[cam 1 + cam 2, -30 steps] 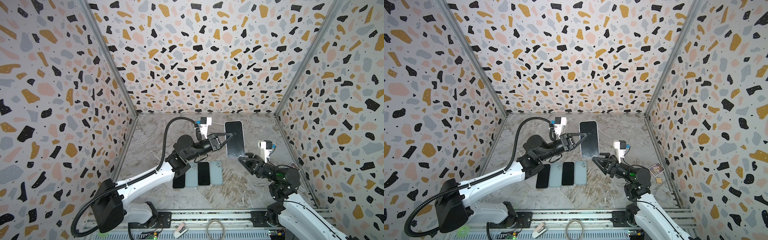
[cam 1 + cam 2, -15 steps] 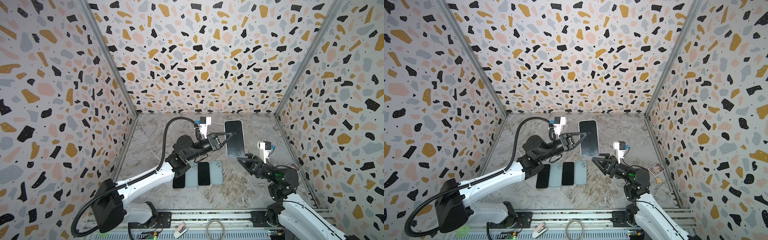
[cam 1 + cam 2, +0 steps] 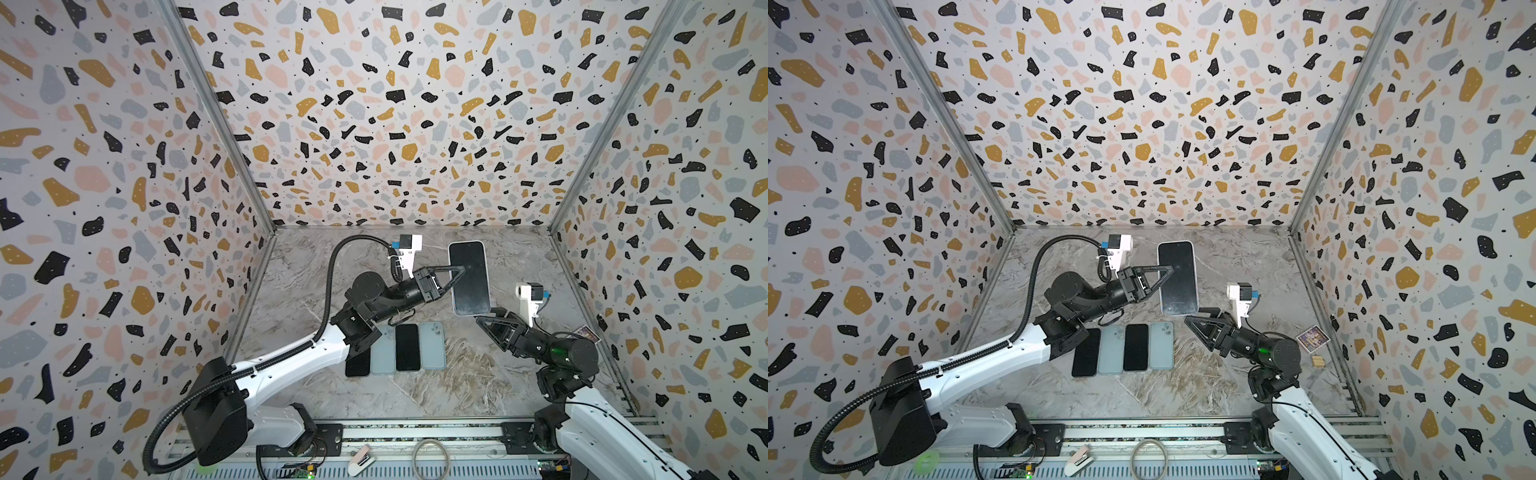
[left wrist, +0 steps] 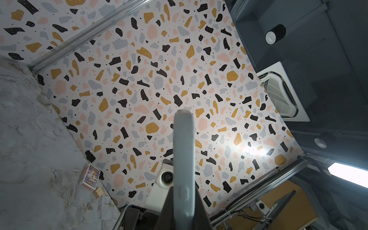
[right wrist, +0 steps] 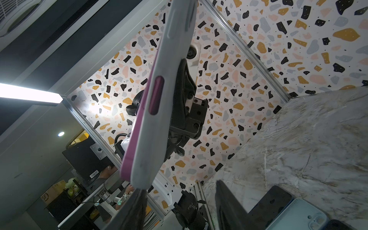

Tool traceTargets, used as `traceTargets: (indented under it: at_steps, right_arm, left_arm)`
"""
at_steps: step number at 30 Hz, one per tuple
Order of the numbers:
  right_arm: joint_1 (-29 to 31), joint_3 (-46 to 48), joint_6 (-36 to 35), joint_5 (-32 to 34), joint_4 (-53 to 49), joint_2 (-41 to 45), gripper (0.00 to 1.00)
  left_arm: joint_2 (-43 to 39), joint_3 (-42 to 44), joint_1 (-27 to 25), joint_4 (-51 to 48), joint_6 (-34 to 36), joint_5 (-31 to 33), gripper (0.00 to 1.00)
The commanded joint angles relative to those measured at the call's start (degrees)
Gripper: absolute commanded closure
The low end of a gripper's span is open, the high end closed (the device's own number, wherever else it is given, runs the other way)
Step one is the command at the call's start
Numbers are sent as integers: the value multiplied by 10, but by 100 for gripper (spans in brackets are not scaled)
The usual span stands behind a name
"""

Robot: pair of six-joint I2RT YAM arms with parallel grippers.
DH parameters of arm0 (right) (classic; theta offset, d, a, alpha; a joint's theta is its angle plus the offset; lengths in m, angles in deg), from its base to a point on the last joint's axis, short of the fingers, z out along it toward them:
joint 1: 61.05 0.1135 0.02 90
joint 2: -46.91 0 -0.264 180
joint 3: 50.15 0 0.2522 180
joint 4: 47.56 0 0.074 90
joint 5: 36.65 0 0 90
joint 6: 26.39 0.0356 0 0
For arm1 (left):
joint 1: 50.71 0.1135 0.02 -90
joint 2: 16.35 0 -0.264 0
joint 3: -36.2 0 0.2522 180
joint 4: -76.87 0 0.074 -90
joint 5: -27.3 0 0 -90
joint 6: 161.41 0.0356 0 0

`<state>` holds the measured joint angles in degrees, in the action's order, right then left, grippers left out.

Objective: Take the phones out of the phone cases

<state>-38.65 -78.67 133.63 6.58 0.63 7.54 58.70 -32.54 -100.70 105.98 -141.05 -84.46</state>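
Over marble [image 3: 478, 374], left jaws pinch phone [image 3: 471, 291], seemingly cased.

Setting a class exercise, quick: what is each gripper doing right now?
Left gripper: shut on the cased phone, which is held off the table.
Right gripper: open, close to the phone's near end, gripping nothing.

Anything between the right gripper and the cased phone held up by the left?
Nothing. In a top view the open right gripper sits at the phone's lower end; the right wrist view shows its jaws empty, contact unclear.
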Motion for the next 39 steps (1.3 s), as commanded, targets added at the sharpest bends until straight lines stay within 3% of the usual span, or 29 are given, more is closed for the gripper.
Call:
traceTargets:
  at_steps: [1, 39]
  right_arm:
    - [3, 6, 12, -7, 41, 7, 44]
    - [-3, 2, 16, 9, 56, -23, 44]
  left_arm:
    - [-4, 2, -1, 66, -1, 3, 100]
    - [-10, 6, -9, 87, 9, -12, 100]
